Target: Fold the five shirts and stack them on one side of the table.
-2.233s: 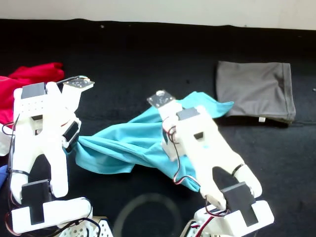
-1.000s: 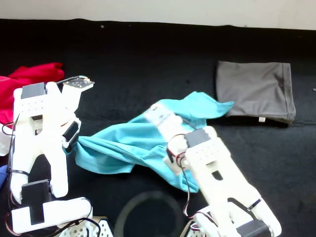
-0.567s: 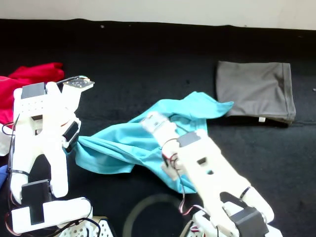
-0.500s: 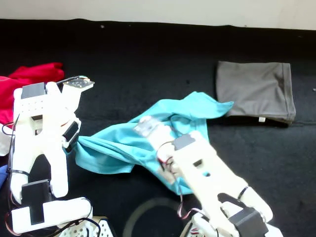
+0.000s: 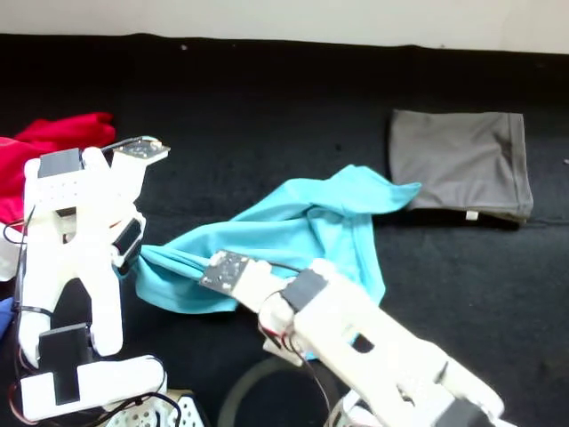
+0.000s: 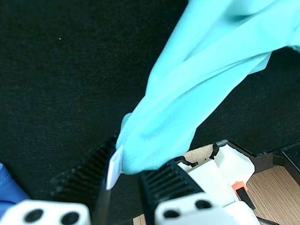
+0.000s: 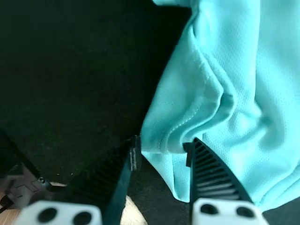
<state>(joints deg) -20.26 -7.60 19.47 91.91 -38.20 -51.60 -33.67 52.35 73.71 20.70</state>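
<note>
At the left edge of the bench [image 5: 267, 98] we see the red shirt [image 5: 53, 142] in a loose heap, not yet folded. Just to its right stands our left arm. The left tool [image 6: 124, 164] is closed tight on a gathered corner of the teal shirt [image 5: 293, 236], and the cloth fans out of the jaws in a bunched rope.

From that pinch the teal shirt runs across the middle of the bench. Its long axis slants away from us and rightward, so its far tip lies over the left edge of the grey shirt. The two touch.

The right tool [image 7: 161, 152] sits at the near hem, about midway between the pinched end and the far tip. Its jaws stand apart and straddle a folded lip of the hem without clamping it.

We judge that the coming move turns on this: the left tool is at the left end and the right tool at the middle of the near edge, while most of the cloth lies off to the right and away. The right tool is the nearer to that free hem. It would have to close there and draw rightward along the long axis, against the left tool's hold, to spread the shirt flat.

At the right the grey shirt [image 5: 458, 165] lies folded flat, the one finished piece.
</note>
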